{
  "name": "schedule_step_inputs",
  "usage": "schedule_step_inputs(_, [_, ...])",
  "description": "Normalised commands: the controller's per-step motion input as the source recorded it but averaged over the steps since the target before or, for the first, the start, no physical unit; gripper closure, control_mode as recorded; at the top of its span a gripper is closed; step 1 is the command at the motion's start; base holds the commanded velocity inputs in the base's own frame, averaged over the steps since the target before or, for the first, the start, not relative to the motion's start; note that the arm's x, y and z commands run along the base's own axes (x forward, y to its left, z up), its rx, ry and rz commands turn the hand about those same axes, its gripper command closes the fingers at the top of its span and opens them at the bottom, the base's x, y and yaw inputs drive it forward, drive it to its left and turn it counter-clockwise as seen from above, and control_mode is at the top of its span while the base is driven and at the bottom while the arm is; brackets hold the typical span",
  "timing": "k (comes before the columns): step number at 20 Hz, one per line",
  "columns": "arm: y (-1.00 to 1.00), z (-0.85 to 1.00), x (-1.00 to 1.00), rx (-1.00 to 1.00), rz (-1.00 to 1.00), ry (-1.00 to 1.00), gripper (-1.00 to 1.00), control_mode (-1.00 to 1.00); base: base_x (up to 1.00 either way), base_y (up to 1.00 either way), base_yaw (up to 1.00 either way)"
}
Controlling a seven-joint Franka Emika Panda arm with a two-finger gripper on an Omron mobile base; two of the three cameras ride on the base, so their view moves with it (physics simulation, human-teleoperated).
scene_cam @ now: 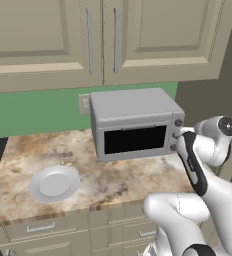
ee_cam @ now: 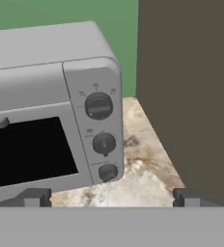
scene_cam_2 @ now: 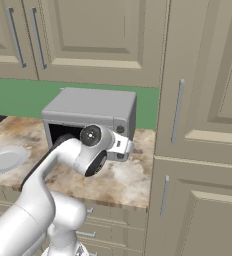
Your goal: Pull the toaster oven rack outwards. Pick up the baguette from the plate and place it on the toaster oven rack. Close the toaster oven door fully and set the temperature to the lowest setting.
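Toaster oven (scene_cam: 135, 122): it sits at the far right of the counter (scene_cam: 113, 175), against the green wall; I see its door (ee_cam: 29, 152) shut, black glass facing me.
Knobs: three run down the right front panel; I take the top knob (ee_cam: 99, 105) as the likely temperature dial, though I cannot read the markings.
Plate (scene_cam: 54, 183): bare, near the counter's front left, well apart from the oven; I judge the bread is already inside.
Gripper (ee_cam: 111, 198): fingers spread wide and holding nothing, hovering just in front of the knob column, nearest the lower knobs.
Step in hand: setting the temperature lowest.
How I'd do it: raise toward the chosen knob, centre it between the fingertips (ee_cam: 34, 197), close squarely, then turn to its stop.
Risk: pinching off-centre may slip.
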Motion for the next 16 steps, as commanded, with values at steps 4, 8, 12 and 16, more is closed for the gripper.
schedule_step_inputs(4, [0.0,-0.02,0.0,-0.04,0.0,-0.03,-1.0,-1.0,0.0,0.0,0.0])
schedule_step_inputs(8, [0.0,0.0,0.0,0.0,0.0,-0.09,-1.0,-1.0,0.0,0.0,0.0])
schedule_step_inputs(12, [0.0,0.0,0.0,0.0,0.0,-0.1,-1.0,-1.0,0.0,0.0,0.0])
schedule_step_inputs(16, [0.0,0.0,0.0,0.0,0.0,-0.12,-1.0,-1.0,0.0,0.0,0.0])
